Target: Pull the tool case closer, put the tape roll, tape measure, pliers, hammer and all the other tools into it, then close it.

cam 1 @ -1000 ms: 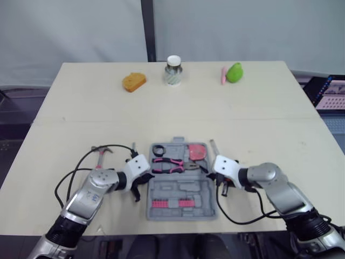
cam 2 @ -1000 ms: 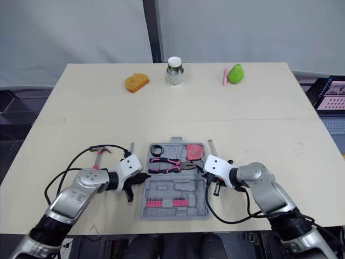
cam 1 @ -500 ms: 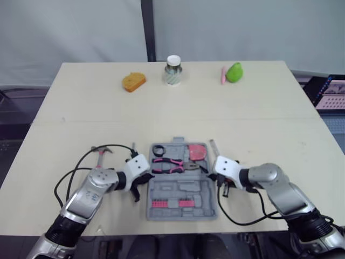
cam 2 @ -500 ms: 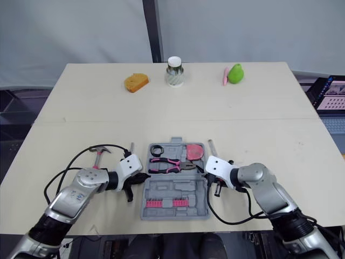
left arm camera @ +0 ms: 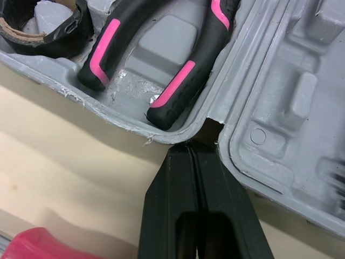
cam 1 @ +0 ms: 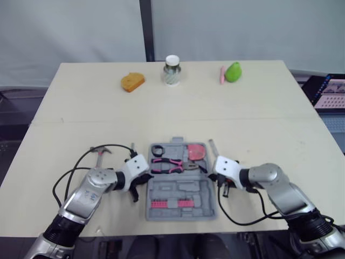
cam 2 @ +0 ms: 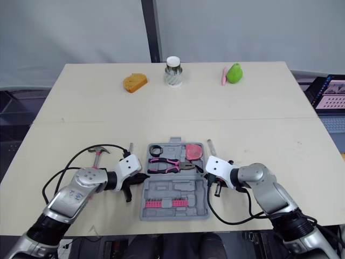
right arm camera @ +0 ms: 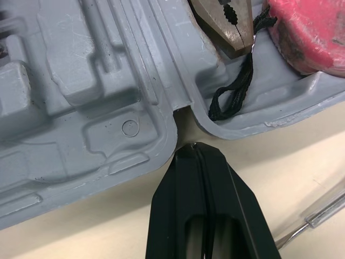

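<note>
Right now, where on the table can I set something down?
On the table, the band between the tool case and the far row (orange piece, cup, green object) is bare, as is the right side. Crowded beside the case: left gripper and hammer, right gripper and screwdriver.

Closed fingers (left arm camera: 173,186) at tool case (left arm camera: 294,108) hinge notch

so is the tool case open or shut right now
Open: the tool case lies spread flat, both halves facing up, pliers and tape roll visible in the far half.
</note>
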Controlling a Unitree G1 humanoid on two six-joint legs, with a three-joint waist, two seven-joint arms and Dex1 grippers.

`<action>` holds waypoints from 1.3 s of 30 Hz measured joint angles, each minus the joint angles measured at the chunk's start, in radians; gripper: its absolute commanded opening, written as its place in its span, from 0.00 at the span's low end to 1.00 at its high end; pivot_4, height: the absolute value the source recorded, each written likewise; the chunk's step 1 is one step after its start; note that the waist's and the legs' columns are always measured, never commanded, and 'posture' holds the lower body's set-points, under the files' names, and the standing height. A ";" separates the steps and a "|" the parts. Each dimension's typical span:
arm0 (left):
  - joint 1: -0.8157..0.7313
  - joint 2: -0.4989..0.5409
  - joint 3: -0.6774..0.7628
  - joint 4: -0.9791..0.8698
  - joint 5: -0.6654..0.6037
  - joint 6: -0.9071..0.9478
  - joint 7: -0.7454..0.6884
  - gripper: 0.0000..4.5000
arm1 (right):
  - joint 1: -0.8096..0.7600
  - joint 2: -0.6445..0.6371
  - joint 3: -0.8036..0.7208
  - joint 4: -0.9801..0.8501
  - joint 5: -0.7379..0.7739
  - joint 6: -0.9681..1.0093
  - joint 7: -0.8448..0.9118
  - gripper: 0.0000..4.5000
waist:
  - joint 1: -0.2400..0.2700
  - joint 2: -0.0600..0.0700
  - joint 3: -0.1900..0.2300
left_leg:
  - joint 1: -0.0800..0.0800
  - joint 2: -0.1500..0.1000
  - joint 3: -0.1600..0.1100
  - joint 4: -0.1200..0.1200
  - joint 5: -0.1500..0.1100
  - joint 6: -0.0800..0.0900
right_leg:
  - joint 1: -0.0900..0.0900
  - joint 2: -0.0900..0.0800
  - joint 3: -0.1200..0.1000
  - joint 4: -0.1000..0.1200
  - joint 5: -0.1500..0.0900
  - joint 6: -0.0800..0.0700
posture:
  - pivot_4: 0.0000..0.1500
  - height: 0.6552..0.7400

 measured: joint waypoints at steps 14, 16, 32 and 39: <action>0.002 0.020 0.019 -0.006 -0.009 0.022 0.000 0.00 | -0.006 0.000 0.000 0.012 0.002 -0.008 0.000 0.00 | 0.000 0.000 0.000 | 0.000 0.000 0.000 0.000 0.000 0.000 | 0.000 0.000 0.000 0.000 0.000 0.000 | 1.00 1.00; 0.001 0.020 0.021 -0.006 -0.015 0.026 0.000 0.00 | -0.010 0.000 0.000 0.016 0.002 -0.009 0.000 0.00 | 0.000 0.000 0.000 | 0.000 0.000 0.000 0.000 0.000 0.000 | 0.000 0.000 0.000 0.000 0.000 0.000 | 1.00 1.00; -0.014 0.010 0.060 -0.024 -0.083 0.105 -0.001 0.00 | -0.013 -0.002 0.000 0.024 0.003 -0.021 0.000 0.00 | 0.000 0.000 0.000 | 0.000 0.000 0.000 0.000 0.000 0.000 | 0.000 0.000 0.000 0.000 0.000 0.000 | 1.00 1.00; -0.051 0.102 0.201 -0.109 -0.170 0.190 -0.036 0.00 | 0.037 -0.068 -0.132 -0.066 0.099 0.037 0.011 0.00 | 0.000 -0.002 0.005 | -0.002 0.000 0.000 0.000 0.000 0.000 | -0.001 0.000 0.000 0.000 0.000 0.000 | 1.00 1.00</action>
